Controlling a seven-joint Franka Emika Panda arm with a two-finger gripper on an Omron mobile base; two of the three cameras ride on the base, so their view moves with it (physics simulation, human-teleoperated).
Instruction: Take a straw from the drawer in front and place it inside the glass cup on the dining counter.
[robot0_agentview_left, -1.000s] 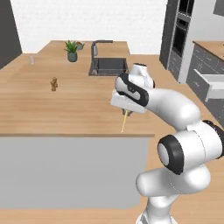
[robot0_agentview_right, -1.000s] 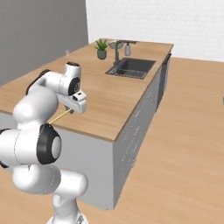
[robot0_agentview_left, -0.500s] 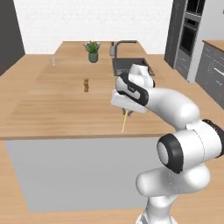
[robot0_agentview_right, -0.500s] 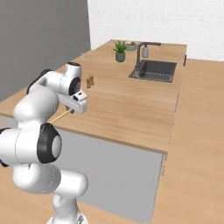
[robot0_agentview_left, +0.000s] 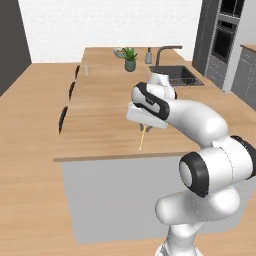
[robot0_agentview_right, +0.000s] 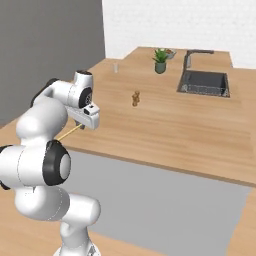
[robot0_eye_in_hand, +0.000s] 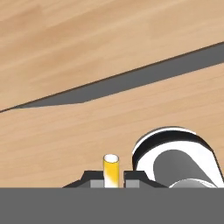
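The gripper (robot0_agentview_left: 143, 125) was clamped on the straw (robot0_agentview_left: 142, 138), which hung downward; the glass cup (robot0_agentview_left: 85, 70) stood well apart, toward the frame's upper left.

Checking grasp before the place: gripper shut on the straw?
Shut on it: the straw sits clamped between the gripper fingers, its free end hanging below the hand.

potted plant (robot0_agentview_left: 130, 57) beside tap (robot0_agentview_left: 167, 50) | small brown figurine (robot0_agentview_right: 135, 98) mid-counter | oven wall (robot0_agentview_left: 222, 40)
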